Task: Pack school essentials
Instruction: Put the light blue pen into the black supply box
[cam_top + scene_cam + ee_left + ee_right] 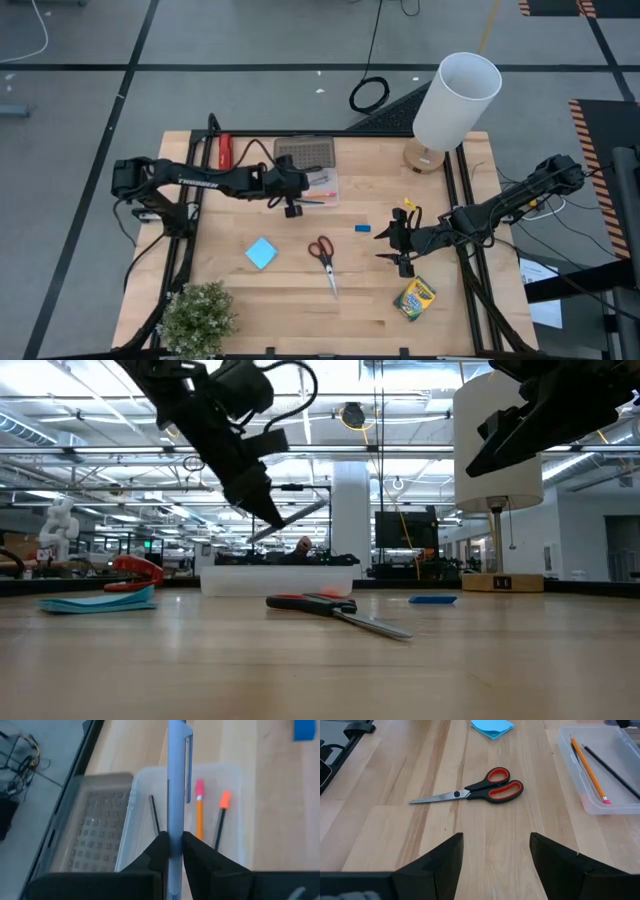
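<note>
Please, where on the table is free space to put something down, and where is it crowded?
Bare wood lies between the scissors and the crayon box, along the front edge right of the plant, and left of the blue note pad. It is crowded at the back, where the left pincer holds a pen over the clear box, near the red stapler.

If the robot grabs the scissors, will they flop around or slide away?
The scissors look stiff, metal blades with hard red-and-black handles, so they probably won't flop. Lying flat and closed on the smooth wooden table, they might slide or spin if nudged, but shouldn't roll.
</note>
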Tool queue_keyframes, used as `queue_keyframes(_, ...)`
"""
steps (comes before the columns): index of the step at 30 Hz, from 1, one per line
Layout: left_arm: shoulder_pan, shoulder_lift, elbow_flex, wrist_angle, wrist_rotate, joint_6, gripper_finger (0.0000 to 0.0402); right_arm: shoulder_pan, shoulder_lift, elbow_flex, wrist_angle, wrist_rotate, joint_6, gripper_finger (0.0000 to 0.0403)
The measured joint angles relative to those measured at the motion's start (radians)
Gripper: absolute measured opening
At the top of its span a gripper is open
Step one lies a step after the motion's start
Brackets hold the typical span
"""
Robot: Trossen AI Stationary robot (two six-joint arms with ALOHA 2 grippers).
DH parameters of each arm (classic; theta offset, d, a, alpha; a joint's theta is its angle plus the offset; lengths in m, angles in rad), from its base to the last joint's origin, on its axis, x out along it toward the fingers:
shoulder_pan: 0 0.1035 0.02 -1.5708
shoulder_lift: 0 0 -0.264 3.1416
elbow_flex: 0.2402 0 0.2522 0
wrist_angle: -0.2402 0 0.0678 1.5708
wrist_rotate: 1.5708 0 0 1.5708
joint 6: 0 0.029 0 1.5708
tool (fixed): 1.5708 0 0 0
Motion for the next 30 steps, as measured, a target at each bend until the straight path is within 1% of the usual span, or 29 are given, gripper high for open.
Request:
queue_keyframes(5,0.037,0.0,-0.044,0.033,0.0,-0.036,0.0047,0.0,0.0,0.0,0.0,0.0,0.0,0.0222)
queue_keyframes(9,0.064,0.0,-0.068,0.057,0.051,-0.049,0.0047,0.0,0.0,0.0,0.0,0.0,0.0,0.0222)
queue_keyframes(14,0.084,0.0,-0.09,0.057,0.057,-0.071,0.0047,0.0,0.0,0.0,0.0,0.001,0.0,0.0222)
queue_keyframes(21,0.095,0.0,-0.123,0.071,0.058,-0.082,0.0047,0.0,0.0,0.0,0.001,0.002,0.0,0.0222)
queue_keyframes(30,0.095,0.0,-0.126,0.067,0.058,-0.083,0.0047,0.0,0.0,0.0,0.001,0.003,0.0,0.0222)
